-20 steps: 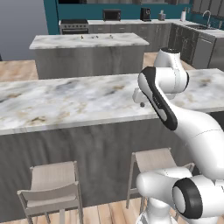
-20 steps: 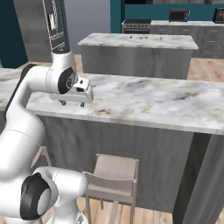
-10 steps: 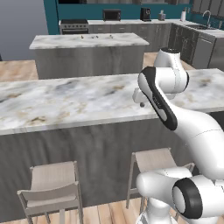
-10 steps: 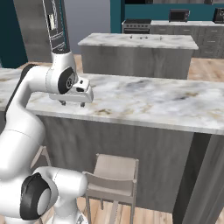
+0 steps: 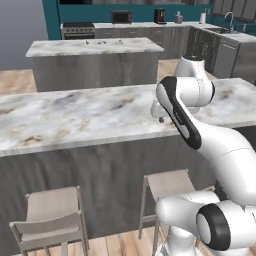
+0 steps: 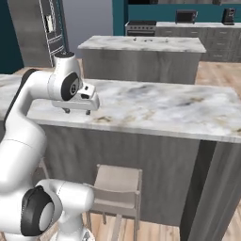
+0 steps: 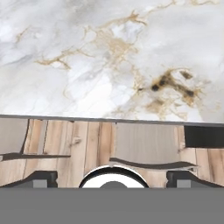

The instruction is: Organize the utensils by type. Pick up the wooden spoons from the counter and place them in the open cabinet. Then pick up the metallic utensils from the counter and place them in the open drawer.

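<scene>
Above the near edge of the marble bench [image 5: 75, 117], the gripper [image 6: 76, 111] is held with its fingers [image 6: 67, 110] spread wide and nothing between them. From the hand view, bare veined stone is seen in the far half and wooden floor beyond the bench edge in the near half; the two dark finger tips [image 7: 41, 178] stand far apart at the bottom. Two stools [image 5: 50, 212] are tucked under the near side of the bench. A second island [image 5: 95, 47] lies farther back, and small dark specks on its top cannot be identified as the utensils. No wooden spoon, metallic utensil, open cabinet or open drawer can be made out. A likely risk is judged to be a search made over the wrong surface, so that time is lost, or the arm brushing the bench edge when the base is driven on.
</scene>
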